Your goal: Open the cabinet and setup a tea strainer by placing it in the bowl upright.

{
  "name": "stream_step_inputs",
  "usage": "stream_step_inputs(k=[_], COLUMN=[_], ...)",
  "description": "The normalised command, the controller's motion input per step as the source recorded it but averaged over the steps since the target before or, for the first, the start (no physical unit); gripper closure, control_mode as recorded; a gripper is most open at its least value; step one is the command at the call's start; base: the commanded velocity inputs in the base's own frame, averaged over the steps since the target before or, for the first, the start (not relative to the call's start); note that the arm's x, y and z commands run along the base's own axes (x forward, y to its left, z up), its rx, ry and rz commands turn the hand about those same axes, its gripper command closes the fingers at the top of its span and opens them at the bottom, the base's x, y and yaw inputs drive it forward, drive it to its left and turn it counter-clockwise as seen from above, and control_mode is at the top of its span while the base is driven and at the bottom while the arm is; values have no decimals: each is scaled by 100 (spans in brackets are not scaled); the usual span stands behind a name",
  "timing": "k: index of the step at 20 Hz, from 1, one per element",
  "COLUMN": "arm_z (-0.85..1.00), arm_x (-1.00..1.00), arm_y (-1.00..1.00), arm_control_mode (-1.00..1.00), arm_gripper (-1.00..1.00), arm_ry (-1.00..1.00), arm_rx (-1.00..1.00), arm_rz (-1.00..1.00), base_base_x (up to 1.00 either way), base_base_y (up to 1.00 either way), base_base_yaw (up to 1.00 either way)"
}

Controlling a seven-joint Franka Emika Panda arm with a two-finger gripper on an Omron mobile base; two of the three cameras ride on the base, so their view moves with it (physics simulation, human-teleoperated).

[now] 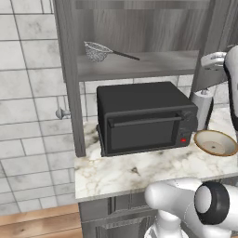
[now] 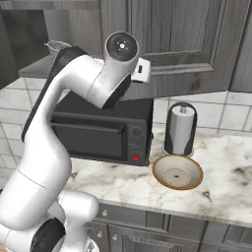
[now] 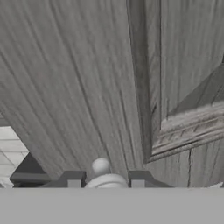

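The cabinet (image 1: 139,28) stands open on its left side, and the tea strainer (image 1: 96,51) lies on its grey shelf with the dark handle pointing right. The strainer's rim (image 2: 58,47) peeks out behind my arm. The tan bowl (image 1: 216,142) (image 2: 177,172) sits empty on the counter, right of the oven. My gripper (image 1: 210,60) (image 2: 145,74) is up at the right cabinet door (image 2: 177,39). In the hand view my gripper (image 3: 106,178) holds the round door knob (image 3: 101,167) between its fingertips (image 3: 74,179), which sit close against the knob's base.
A black toaster oven (image 1: 144,116) fills the counter under the shelf. A white-topped cylinder (image 2: 180,129) stands just behind the bowl. The left door (image 1: 69,93) juts out edge-on with its knob (image 1: 60,113). Marble counter (image 2: 226,172) stretches right of the bowl.
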Motion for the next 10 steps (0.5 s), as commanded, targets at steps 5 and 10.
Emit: stream_step_inputs(k=[5, 10], arm_z=[33, 2], arm_x=[-82, -100], arm_y=[-84, -99], arm_control_mode=[-100, -100], arm_gripper=[100, 100], arm_ry=[-5, 0], arm_rx=[3, 4], arm_rz=[8, 9], base_base_x=[0, 0], base_base_y=[0, 0], base_base_yaw=[0, 0])
